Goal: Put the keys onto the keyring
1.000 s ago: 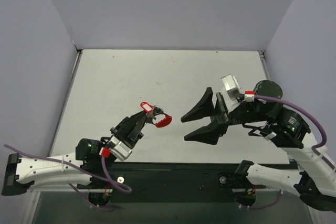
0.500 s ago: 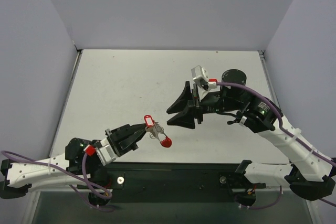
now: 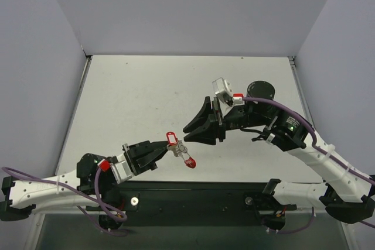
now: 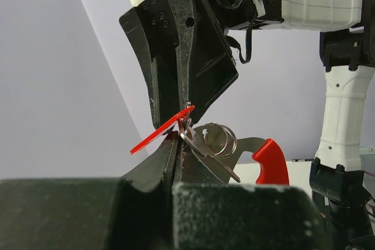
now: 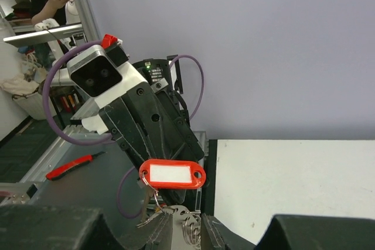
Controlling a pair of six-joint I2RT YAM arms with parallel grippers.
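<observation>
Closer than a moment ago, the right gripper (image 3: 186,134) has narrowed its jaws to a slim gap at the wire rings (image 3: 179,150). The left gripper (image 3: 159,146) is clamped on those rings. The keyring (image 3: 188,161) slants toward the near right, and the keys (image 3: 171,138) tag stands toward the far side. The left arm lies low, reaching right. The right arm arches over, pointing left.

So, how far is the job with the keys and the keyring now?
Done: the left hand pinches the keyring and holds it above the table. In hand: the right hand has its tips at the silver rings, beside the red tag. Left: threading; I cannot tell if the tag is joined.
</observation>
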